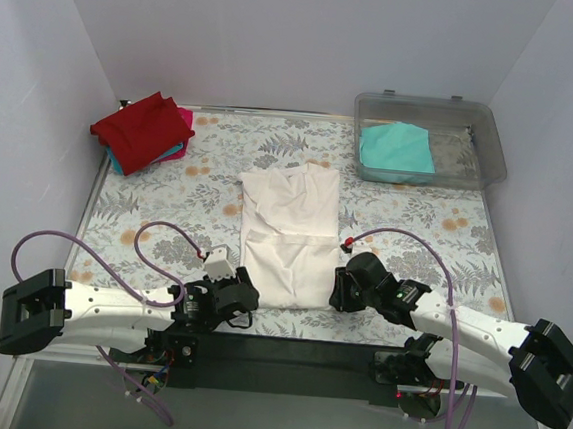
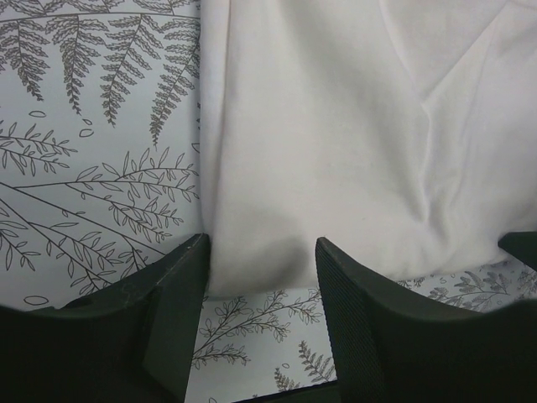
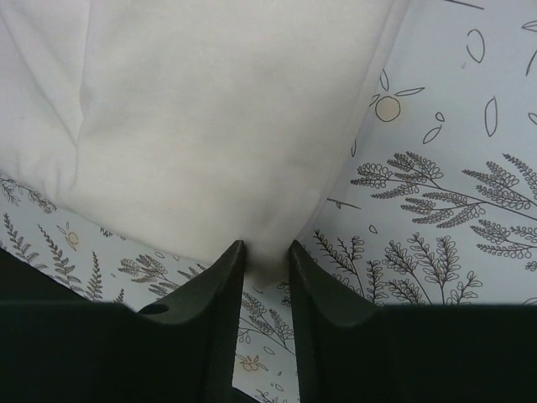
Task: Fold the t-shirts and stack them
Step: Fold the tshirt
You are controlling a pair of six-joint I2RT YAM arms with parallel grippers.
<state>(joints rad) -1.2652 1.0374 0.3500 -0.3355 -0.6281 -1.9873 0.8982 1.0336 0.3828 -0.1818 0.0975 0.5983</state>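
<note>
The white t-shirt [image 1: 287,237] lies folded into a long strip on the table's middle; no red print shows. My left gripper [image 1: 242,296] is at its near left corner. In the left wrist view it [image 2: 260,252] is open, its fingers astride the shirt's hem [image 2: 336,151]. My right gripper [image 1: 340,288] is at the near right corner. In the right wrist view it [image 3: 268,252] is closed narrowly, with the shirt's corner [image 3: 210,126] bunched between the tips. A stack of red, pink and blue shirts [image 1: 141,130] lies back left. A teal shirt [image 1: 397,149] lies in a bin.
A clear plastic bin [image 1: 475,126] stands at the back right and holds the teal shirt. The table has a fern-patterned cloth [image 1: 167,204]. White walls close the table in at the left, back and right. Purple cables loop over both arms.
</note>
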